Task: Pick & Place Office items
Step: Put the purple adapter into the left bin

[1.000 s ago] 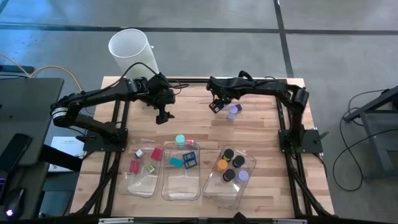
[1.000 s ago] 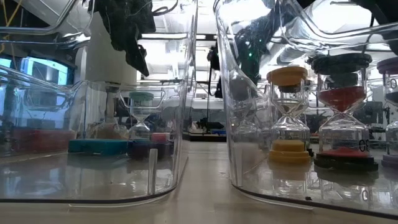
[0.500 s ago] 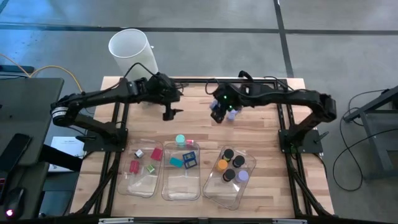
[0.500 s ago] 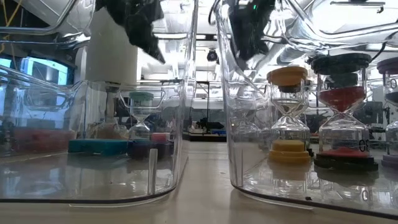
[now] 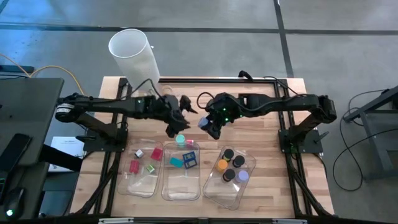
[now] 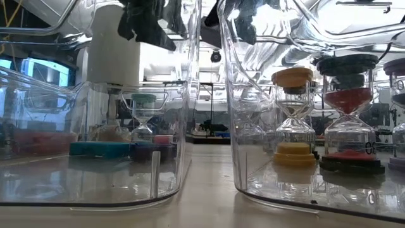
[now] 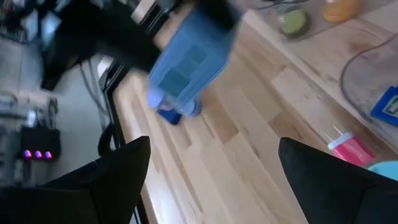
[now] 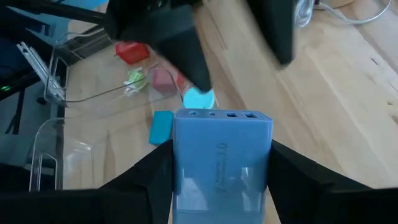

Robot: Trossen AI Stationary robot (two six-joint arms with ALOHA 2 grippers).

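Along the near edge of the bench (image 5: 261, 134), a pale slatted wooden top, three clear plastic trays with rounded corners already hold most of the office items, so by my reading the sorting is largely done. The left tray (image 5: 132, 184) carries red and pink cubes and clips plus a small white piece; the middle tray (image 5: 180, 186) holds teal and blue blocks and a teal-capped piece; the right tray (image 5: 231, 190) holds sand timers (image 6: 292, 117), glass-waisted with round black, orange and purple caps. Farther in, above the bench's middle, the right gripper (image 5: 210, 126) is clamped on a blue block (image 8: 222, 158), a smooth boxy plastic piece with small slots along one edge, carried in the air just beyond the trays; it looks to be one of the last pieces not yet placed, and the middle tray seems its likely home. Just beside it, the left gripper (image 5: 176, 123) hovers with its fingers spread wide and nothing between them. At the far left corner stands a tall white cylinder (image 5: 130, 51), smooth-walled.
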